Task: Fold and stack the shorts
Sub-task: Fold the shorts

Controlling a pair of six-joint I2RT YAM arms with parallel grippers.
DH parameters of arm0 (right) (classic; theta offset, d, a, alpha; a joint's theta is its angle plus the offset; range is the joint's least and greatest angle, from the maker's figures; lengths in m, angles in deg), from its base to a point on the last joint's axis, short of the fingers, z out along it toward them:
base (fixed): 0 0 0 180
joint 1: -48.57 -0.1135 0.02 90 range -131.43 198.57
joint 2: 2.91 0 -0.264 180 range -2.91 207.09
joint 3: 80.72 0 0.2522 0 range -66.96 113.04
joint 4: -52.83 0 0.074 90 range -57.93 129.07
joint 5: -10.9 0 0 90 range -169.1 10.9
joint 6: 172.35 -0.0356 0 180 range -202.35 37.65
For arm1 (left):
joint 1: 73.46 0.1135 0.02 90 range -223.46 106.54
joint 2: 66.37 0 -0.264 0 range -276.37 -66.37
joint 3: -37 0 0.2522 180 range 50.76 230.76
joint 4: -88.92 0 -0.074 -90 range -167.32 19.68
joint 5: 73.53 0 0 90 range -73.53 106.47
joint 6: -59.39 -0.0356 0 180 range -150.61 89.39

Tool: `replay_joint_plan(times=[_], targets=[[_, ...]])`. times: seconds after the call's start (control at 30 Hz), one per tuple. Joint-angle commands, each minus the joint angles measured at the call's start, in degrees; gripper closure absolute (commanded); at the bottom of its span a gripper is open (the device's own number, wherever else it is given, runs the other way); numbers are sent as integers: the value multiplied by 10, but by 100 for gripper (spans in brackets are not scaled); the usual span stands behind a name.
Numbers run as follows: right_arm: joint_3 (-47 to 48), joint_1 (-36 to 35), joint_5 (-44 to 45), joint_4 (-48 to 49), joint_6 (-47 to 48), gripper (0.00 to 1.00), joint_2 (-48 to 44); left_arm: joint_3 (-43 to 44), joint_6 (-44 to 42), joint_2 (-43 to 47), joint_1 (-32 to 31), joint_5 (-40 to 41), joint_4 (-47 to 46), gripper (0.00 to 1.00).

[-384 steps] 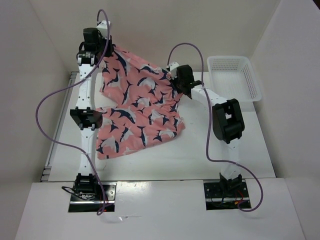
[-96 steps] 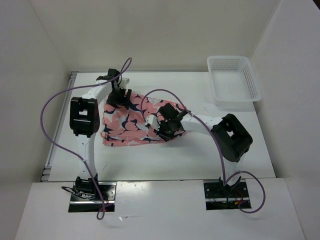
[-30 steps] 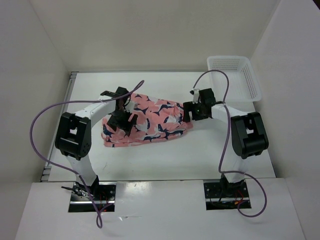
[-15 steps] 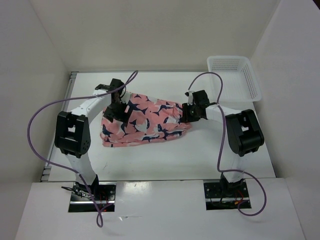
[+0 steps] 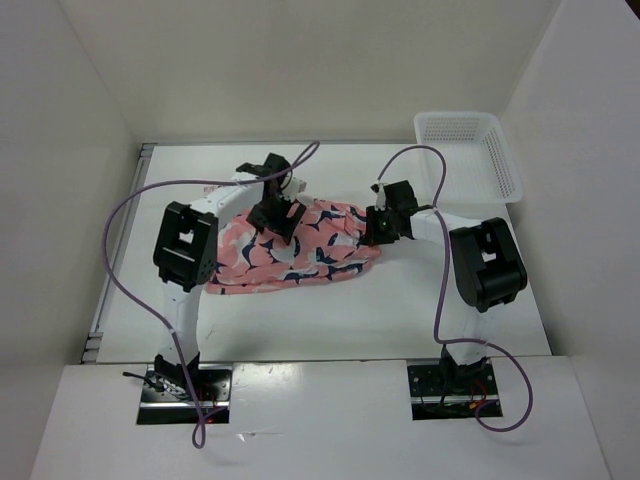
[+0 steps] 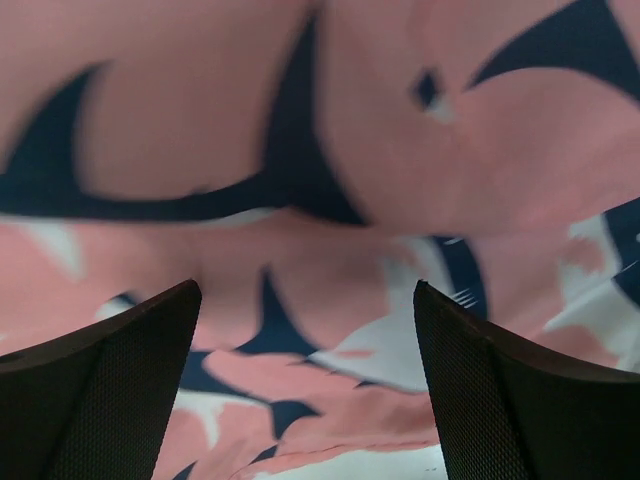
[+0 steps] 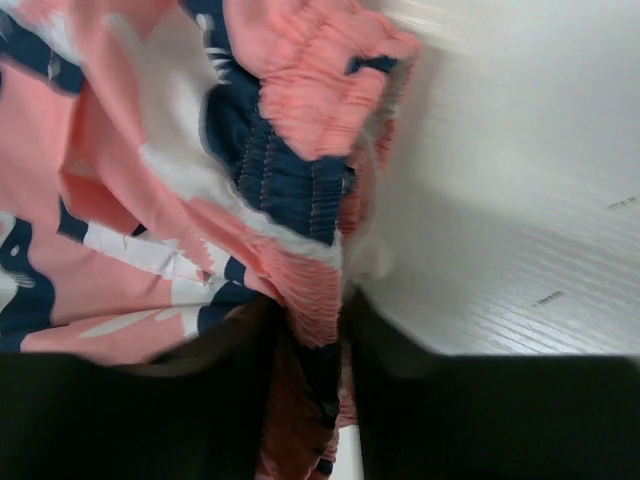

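Observation:
The salmon-pink shorts (image 5: 310,255) with navy and white fish shapes lie in a loosely folded bundle at the middle of the table. My left gripper (image 5: 272,222) hovers over their upper left part. In the left wrist view it (image 6: 305,290) stands open, with only the printed shorts (image 6: 300,150) beneath its wide-apart fingers. My right gripper (image 5: 373,230) is at the bundle's right end. In the right wrist view it (image 7: 312,325) is partly open around the gathered elastic waistband of the shorts (image 7: 300,120).
A white mesh basket (image 5: 466,117) stands at the back right corner of the table, apart from the shorts. White walls enclose the table on three sides. Purple cables loop above both arms.
My left gripper has swung right, from the bundle's left side to above its upper middle, and has opened. My right gripper has partly opened around the waistband at the right end.

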Motion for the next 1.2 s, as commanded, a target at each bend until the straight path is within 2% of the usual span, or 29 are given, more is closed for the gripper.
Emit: replay_joint_plan(times=[0.0,0.1,0.2,0.33,0.47,0.53,0.63,0.67,0.83,0.87,0.9,1.0,1.17], targets=[[-5,-5,19,-5,12,57,-4,27,-2,-12,-25,1,-14,6],[-5,-5,-6,-5,12,42,-15,33,-2,-17,-32,6,-14,6],[-5,1,-59,-20,18,34,-32,39,-2,-11,-45,1,-19,6],[-11,23,-59,-25,-6,27,-48,17,-2,-25,-50,49,-19,5],[-36,23,-47,-20,-41,27,-54,-46,-2,-26,-50,138,-66,5],[-42,23,-47,-13,-64,32,-49,-52,-2,-26,-50,138,-66,5],[-42,23,-33,-3,-76,43,-36,-52,-2,-31,-50,123,-66,5],[-36,23,-26,-3,-76,50,-36,-52,-2,-31,-50,123,-66,5],[-29,17,-47,3,-82,66,-25,-46,-2,-36,-50,112,-66,5],[-29,9,-55,4,-82,72,-25,-46,-2,-36,-50,112,-66,5],[-29,9,-55,4,-82,83,-25,-46,-2,-36,-50,112,-66,5],[-23,4,-54,4,-89,100,-25,-46,-2,-36,-50,93,-60,5],[68,4,-11,-60,-18,100,-31,-14,-2,-42,-56,52,-60,5]])
